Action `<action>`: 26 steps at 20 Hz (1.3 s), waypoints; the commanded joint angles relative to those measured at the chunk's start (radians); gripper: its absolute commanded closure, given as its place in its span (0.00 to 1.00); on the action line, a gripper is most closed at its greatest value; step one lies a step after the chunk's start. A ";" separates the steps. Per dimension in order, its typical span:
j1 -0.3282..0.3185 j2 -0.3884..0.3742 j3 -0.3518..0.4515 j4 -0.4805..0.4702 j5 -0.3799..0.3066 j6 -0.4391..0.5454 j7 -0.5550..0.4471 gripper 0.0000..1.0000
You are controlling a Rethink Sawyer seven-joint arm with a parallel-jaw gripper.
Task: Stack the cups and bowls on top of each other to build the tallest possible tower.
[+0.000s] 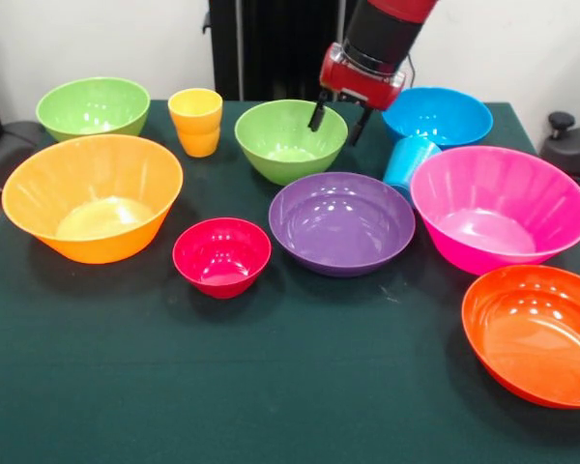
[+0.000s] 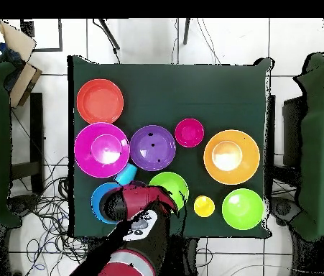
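Nothing is stacked yet; every bowl and cup rests alone on the green table [image 1: 300, 406]. The gripper [image 1: 334, 121] hangs with its jaws apart and empty, at the right rim of the middle green bowl [image 1: 288, 140]; the light blue cup [image 1: 408, 160] lies tilted just beside the jaws, between the blue bowl [image 1: 437, 114] and the pink bowl [image 1: 498, 205]. The yellow-orange cup [image 1: 196, 121] stands upright further off on the opposite side, past the green bowl; the purple bowl [image 1: 342, 222] and the small crimson bowl [image 1: 221, 255] lie on the near side of the jaws. I judge two risks from here; a descent may hit the glossy rim, so the green bowl tips or slides; a reach sideways may knock the tilted blue cup, because it leans between its neighbours.
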 commanded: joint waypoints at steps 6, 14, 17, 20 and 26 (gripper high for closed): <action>-0.032 0.078 0.108 -0.031 0.000 -0.131 0.108 0.00; -0.067 0.008 0.139 -0.029 0.015 -0.023 0.075 1.00; -0.085 -0.134 0.145 -0.019 0.032 0.149 0.031 1.00; -0.068 -0.225 0.104 -0.065 0.032 0.336 -0.010 1.00; -0.083 -0.277 0.099 -0.176 0.024 0.528 -0.027 1.00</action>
